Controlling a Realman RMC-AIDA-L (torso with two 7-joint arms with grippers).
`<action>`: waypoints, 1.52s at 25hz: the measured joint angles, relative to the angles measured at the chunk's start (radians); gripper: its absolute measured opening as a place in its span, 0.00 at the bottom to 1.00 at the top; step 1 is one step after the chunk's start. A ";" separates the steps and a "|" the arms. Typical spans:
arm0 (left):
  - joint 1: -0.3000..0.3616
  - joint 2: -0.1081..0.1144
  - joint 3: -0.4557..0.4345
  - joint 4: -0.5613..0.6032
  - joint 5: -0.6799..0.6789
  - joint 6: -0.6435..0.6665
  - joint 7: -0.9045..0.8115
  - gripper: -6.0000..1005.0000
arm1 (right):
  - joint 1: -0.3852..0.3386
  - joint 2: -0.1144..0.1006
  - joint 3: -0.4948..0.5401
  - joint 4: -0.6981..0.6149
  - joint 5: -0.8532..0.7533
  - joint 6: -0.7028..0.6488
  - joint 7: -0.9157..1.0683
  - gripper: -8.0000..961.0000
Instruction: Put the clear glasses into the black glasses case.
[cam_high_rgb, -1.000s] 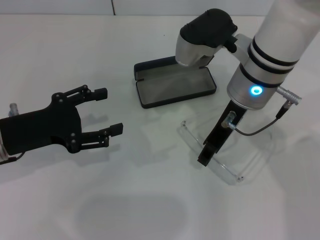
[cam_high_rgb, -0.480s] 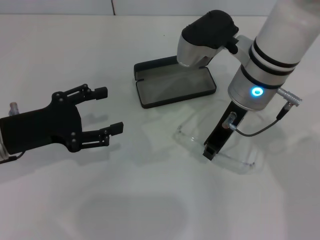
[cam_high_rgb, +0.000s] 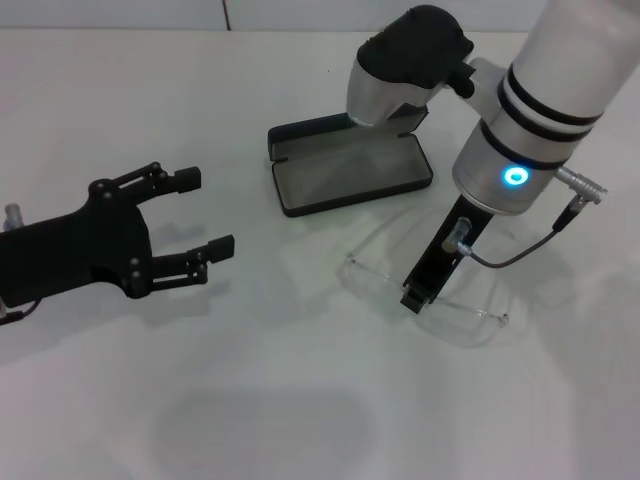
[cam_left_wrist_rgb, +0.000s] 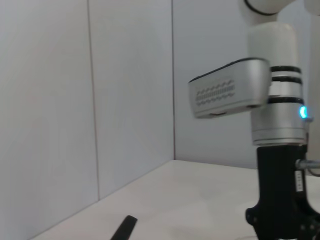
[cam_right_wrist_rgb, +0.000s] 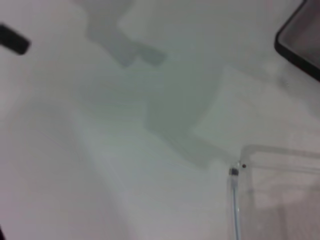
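The clear glasses (cam_high_rgb: 468, 318) hang just over the white table in the head view, arms unfolded, with my right gripper (cam_high_rgb: 413, 297) shut on the frame's front. The right wrist view shows one hinge and arm of the clear glasses (cam_right_wrist_rgb: 239, 169) close up. Behind them lies the black glasses case (cam_high_rgb: 348, 176), open with its grey lining up, its lid partly hidden by my right arm's elbow. A corner of the case (cam_right_wrist_rgb: 299, 41) shows in the right wrist view. My left gripper (cam_high_rgb: 200, 213) is open at the left, well apart from both.
The white table (cam_high_rgb: 300, 380) ends at a wall at the back. My right arm (cam_left_wrist_rgb: 280, 165) stands tall in the left wrist view. One tip of the left gripper's fingers (cam_right_wrist_rgb: 13, 40) shows far off in the right wrist view.
My right gripper has closed on the glasses, and they have turned. The left gripper has drifted slightly left and back, still open.
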 joint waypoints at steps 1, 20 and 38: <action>0.000 0.000 -0.006 0.000 0.000 0.001 0.000 0.86 | -0.007 -0.001 0.002 -0.018 -0.001 -0.008 0.001 0.09; -0.014 -0.008 -0.053 0.012 -0.109 0.070 -0.055 0.86 | -0.206 0.003 0.160 -0.433 -0.024 -0.092 0.014 0.07; -0.136 -0.027 -0.031 0.051 -0.269 0.121 -0.272 0.30 | -0.617 0.004 0.267 -0.474 0.473 0.043 -0.768 0.07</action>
